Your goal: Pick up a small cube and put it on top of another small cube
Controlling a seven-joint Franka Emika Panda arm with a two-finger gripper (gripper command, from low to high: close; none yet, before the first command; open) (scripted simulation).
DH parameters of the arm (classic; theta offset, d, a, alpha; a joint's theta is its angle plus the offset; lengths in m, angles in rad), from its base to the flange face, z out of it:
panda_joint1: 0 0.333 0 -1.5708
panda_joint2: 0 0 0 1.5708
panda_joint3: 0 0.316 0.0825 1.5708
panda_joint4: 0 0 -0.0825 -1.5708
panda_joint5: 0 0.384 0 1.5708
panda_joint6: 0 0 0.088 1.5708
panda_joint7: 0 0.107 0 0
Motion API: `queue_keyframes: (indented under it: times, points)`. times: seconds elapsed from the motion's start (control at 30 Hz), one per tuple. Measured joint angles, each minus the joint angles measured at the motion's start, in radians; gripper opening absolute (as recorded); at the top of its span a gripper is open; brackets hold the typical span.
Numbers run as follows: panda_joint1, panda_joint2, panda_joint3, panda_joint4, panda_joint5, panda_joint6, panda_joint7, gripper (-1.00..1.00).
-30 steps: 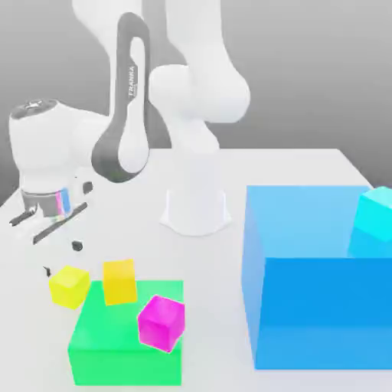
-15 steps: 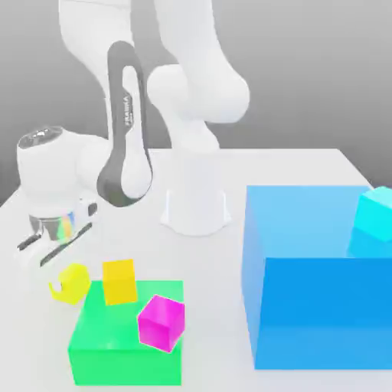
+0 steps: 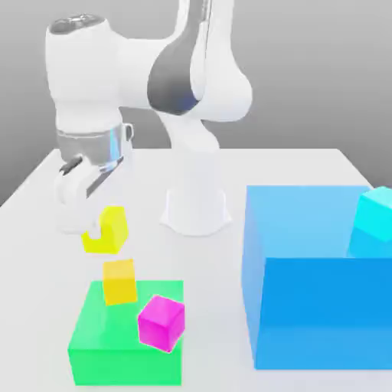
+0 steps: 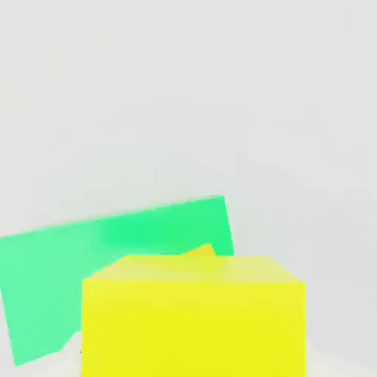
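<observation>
My gripper [image 3: 92, 230] is shut on the small cube [image 3: 112, 228], a glossy lemon-yellow one, and holds it in the air above the table near the exterior view's left. In the hand view the same small cube [image 4: 193, 316] sits close in front of the camera. Just below it in the exterior view, a darker orange-yellow small cube [image 3: 120, 281] rests on the back edge of the green block [image 3: 126, 341]. A magenta small cube [image 3: 161, 322] stands on that block's right part. Beyond the held cube, the hand view catches the green block [image 4: 110, 258].
A large blue block [image 3: 318, 283] fills the exterior view's right, with a cyan cube [image 3: 375, 222] on its far corner. The arm's white base [image 3: 196, 207] stands at the back middle of the white table [image 3: 46, 306].
The gripper came down around the lemon-yellow cube on the table, shut on it, and has since lifted it up and to the right, toward the orange-yellow cube.
</observation>
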Motion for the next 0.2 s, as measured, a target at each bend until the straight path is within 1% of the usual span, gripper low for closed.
queue_keyframes:
  times: [0.07, 0.1, 0.2]
  points:
    - [0.0, 0.058, 0.006, -0.017, -0.006, 0.075, 0.007, -1.0]
    - [0.0, 0.086, 0.008, -0.025, -0.008, 0.111, 0.009, 1.0]
    - [0.0, 0.086, 0.008, -0.025, -0.008, 0.111, 0.009, 1.0]
